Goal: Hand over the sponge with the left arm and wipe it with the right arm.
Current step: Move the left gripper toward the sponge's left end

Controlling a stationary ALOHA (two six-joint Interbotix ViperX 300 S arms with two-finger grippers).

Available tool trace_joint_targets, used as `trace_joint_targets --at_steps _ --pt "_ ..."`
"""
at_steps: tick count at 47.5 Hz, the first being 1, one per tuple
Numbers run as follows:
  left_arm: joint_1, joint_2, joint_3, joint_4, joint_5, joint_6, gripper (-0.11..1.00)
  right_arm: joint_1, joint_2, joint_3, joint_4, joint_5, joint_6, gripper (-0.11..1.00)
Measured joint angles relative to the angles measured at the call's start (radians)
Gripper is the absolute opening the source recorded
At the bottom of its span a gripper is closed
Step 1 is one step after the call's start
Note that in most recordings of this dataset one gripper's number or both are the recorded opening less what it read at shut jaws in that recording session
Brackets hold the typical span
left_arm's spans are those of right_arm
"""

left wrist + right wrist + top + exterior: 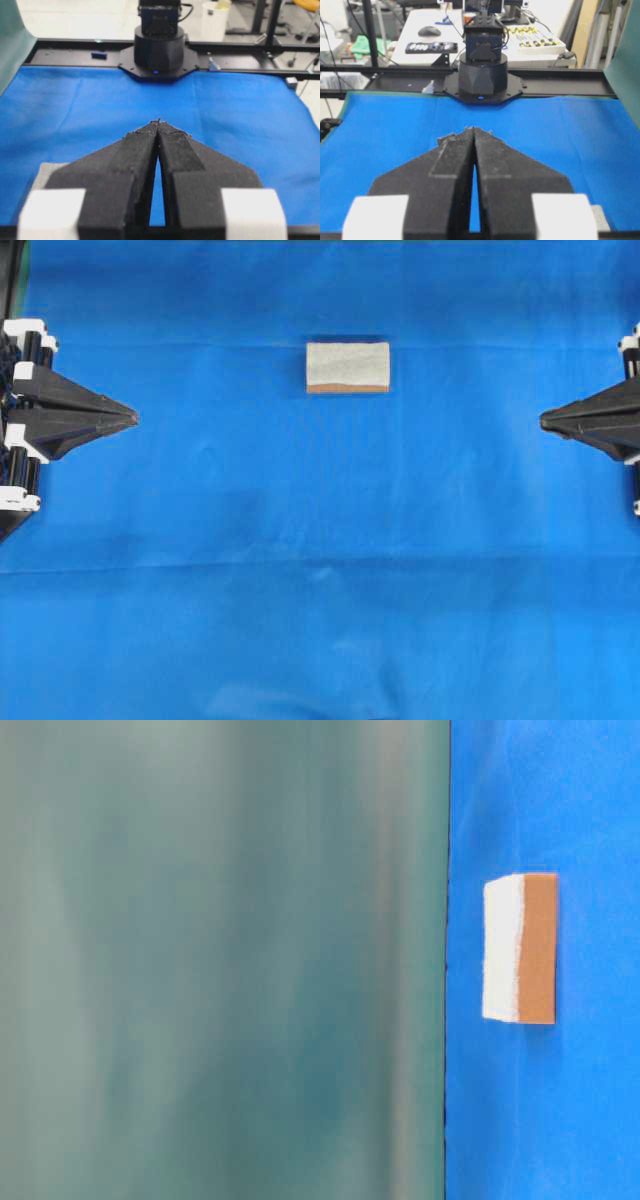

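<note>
You see only the fingers of each arm in the overhead view; the rest is cut off at the frame edges. The left gripper [133, 418] is clenched on nothing, tips meeting, and the right gripper [543, 420] is likewise clenched and empty. The sponge [347, 367] lies flat on the blue cloth [320, 570], well apart from both, between them and toward the far side. A blurred green panel [220, 960] fills most of the table-level view.
</note>
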Motion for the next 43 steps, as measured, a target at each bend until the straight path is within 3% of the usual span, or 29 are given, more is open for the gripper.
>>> trace_joint_targets --at_steps 11,28,31,43 --pt "0.012 0.035 0.000 -0.015 0.003 0.038 0.00 -0.002 0.009 0.000 -0.003 0.014 -0.011 0.00" --pt "0.130 0.201 -0.025 -0.020 -0.051 0.040 0.02 -0.006 0.009 -0.002 -0.003 0.023 -0.012 0.00" --pt "0.153 0.244 -0.035 -0.020 -0.057 0.043 0.13 -0.006 0.009 -0.002 -0.005 0.026 -0.012 0.00" --pt "0.210 0.454 -0.110 -0.020 -0.061 0.057 0.83 -0.009 0.009 -0.011 -0.005 0.046 -0.012 0.00"
